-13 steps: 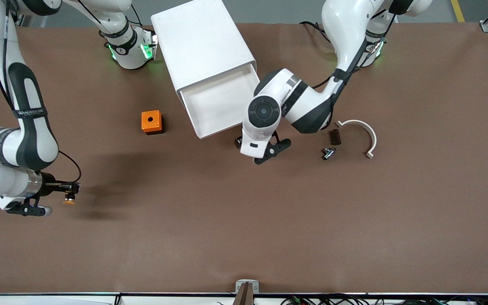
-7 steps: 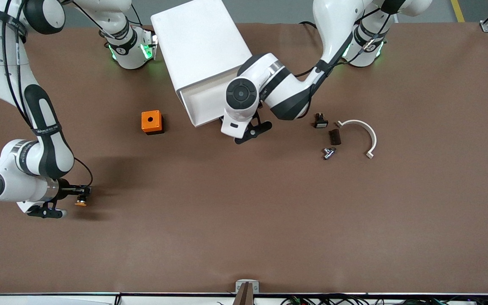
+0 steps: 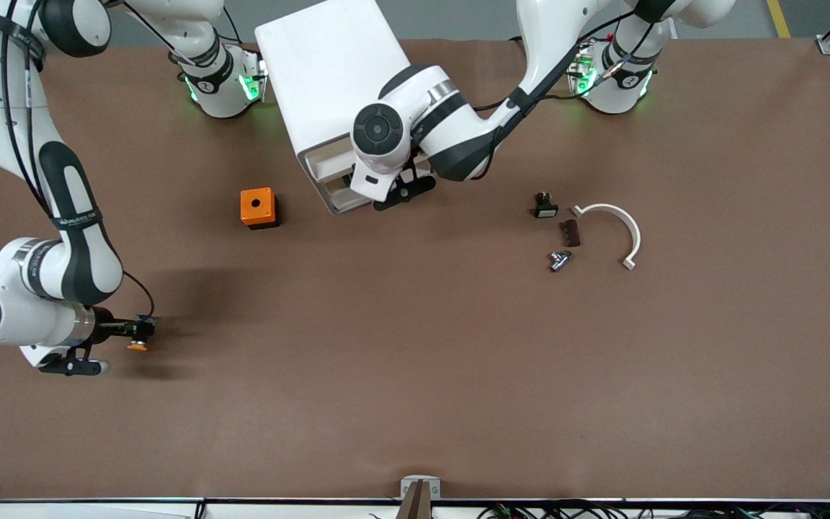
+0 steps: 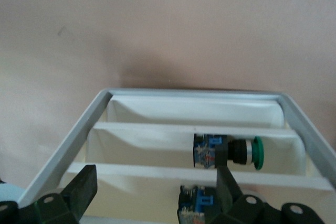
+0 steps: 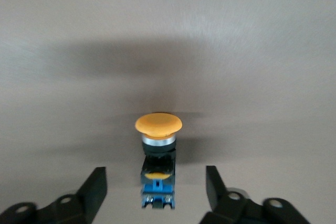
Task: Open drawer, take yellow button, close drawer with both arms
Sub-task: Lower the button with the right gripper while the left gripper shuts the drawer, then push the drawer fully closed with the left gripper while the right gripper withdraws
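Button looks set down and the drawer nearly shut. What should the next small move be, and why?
Probably the left tool pushes the drawer fully in: its front still stands proud of the cabinet. The button lies on the table between the open fingers of the right tool, so that arm can simply lift away.

Bare table (image 3: 415,375) spreads across the whole strip nearest the front camera, giving unobstructed passage there. The cabinet (image 3: 328,72) and the left gripper (image 3: 386,191) at its drawer fronts block the middle near the bases, with the orange box (image 3: 258,207) just beside them toward the right arm's end. Toward the left arm's end, a black switch (image 3: 545,206), a dark block (image 3: 570,232), a metal fitting (image 3: 558,259) and a white curved clamp (image 3: 620,231) cluster close together, leaving only narrow gaps.
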Motion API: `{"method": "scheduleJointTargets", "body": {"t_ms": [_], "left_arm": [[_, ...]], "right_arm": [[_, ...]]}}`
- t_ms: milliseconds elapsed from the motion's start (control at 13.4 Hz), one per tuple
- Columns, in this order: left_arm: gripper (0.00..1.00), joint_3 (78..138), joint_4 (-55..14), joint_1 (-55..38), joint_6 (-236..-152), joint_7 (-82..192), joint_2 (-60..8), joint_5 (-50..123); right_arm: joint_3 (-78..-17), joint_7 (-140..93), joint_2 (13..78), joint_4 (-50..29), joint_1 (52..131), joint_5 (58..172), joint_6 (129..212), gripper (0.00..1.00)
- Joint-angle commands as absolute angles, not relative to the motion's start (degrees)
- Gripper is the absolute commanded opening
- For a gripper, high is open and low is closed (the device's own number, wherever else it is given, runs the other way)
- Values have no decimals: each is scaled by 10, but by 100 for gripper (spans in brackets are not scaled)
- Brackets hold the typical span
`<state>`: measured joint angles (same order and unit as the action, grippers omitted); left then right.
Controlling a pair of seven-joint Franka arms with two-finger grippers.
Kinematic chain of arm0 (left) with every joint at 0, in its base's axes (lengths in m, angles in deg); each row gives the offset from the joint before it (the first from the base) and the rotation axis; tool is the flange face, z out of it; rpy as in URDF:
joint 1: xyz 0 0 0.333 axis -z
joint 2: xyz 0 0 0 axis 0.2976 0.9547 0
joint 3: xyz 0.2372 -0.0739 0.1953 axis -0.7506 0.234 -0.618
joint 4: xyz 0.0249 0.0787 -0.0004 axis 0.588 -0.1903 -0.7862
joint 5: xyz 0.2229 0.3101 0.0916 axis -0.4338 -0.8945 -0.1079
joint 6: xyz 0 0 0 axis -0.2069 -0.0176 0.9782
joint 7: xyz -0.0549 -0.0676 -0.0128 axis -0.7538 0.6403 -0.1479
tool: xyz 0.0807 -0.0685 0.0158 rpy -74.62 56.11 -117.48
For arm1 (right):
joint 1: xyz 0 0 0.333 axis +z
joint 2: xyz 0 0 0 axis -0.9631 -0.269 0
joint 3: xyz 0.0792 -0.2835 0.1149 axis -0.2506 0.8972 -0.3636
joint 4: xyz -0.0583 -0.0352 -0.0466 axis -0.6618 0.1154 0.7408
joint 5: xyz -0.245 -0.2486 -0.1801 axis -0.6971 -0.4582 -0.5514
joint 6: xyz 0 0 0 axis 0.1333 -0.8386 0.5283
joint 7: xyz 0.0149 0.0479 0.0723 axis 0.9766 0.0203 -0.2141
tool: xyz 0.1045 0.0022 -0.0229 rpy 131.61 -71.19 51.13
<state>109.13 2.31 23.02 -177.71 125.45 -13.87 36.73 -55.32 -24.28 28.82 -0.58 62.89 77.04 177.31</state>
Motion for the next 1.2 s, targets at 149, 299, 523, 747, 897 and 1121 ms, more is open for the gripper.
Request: {"method": "scheduleJointTargets", "body": {"t_ms": [149, 299, 523, 747, 897, 1121], "left_arm": [[100, 1101, 1, 250, -1774, 1277, -142, 360], [100, 1101, -1, 259, -1774, 1284, -142, 361], [100, 1100, 0, 254, -1763, 1296, -145, 354], [100, 1083, 5, 216, -1743, 1295, -153, 323], [100, 1082, 5, 172, -1738, 1294, -170, 280], [100, 1082, 6, 99, -1732, 1287, -202, 217]], "right_arm": [[-558, -244, 436, -18, 652, 761, 1666, 100], [-557, -242, 478, -18, 665, 767, 1640, 100], [-544, -241, 552, -18, 688, 771, 1595, 100], [-507, -241, 612, -19, 734, 771, 1549, 100], [-507, -241, 636, -17, 738, 771, 1510, 100], [-506, -232, 655, -16, 737, 770, 1492, 100]]}}
